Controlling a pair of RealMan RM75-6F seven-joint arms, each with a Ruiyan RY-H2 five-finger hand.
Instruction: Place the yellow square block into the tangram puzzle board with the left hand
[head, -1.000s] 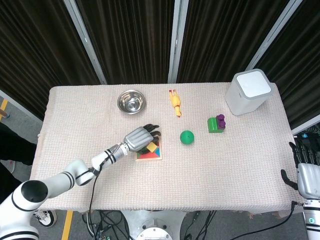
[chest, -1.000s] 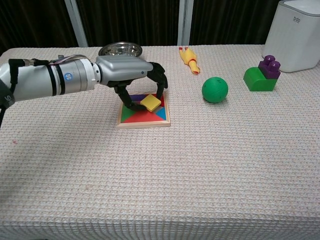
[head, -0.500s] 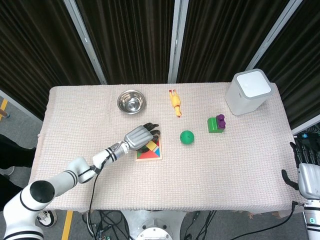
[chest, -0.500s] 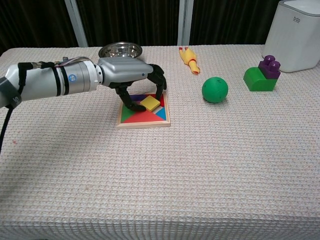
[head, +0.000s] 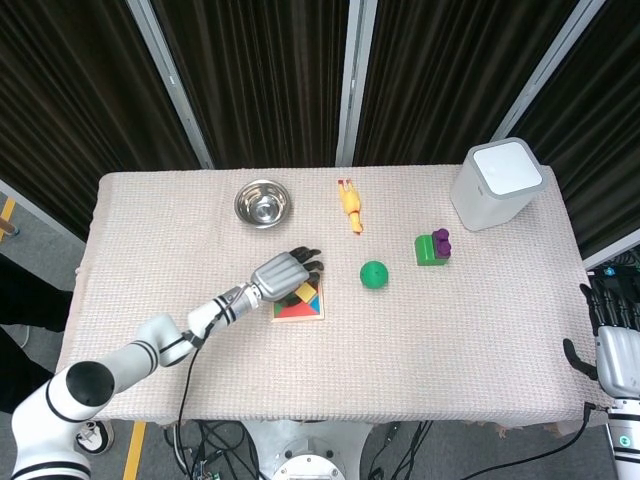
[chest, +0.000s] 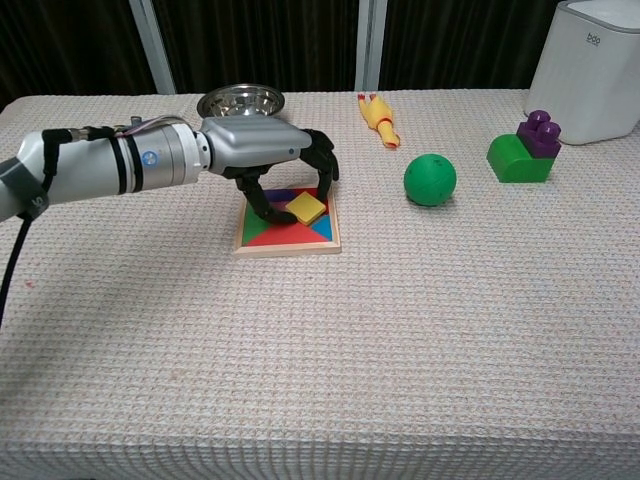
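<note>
The left hand (chest: 262, 152) reaches in from the left over the square wooden tangram puzzle board (chest: 287, 234), which lies on the worktop (chest: 400, 330) covered in a pale woven cloth. Its dark fingers (chest: 322, 158) curve down around the flat yellow square block (chest: 305, 208), the thumb at the block's near-left edge and the other fingers arched over its far side. The block sits tilted on the board's coloured pieces, red, blue and green, and whether the fingers actually press on it or only cage it cannot be told from either view. In the head view the same hand (head: 281, 274) covers the upper-left part of the board (head: 300, 307), with much of the yellow block (head: 304, 293) showing.

The right hand (head: 612, 352) hangs off the worktop's right edge, at the lower right corner of the head view; its fingers point upward, but how far apart they are is unclear.

Behind the left hand stands a round stainless steel bowl (chest: 240, 99). A yellow rubber chicken toy (chest: 380, 119) lies to the right of the bowl. A green ball (chest: 430, 180) rests to the right of the board, well apart from it. Further right a green block with a purple studded piece on top (chest: 525, 148) stands just in front of a white box-shaped container (chest: 585, 45).
</note>
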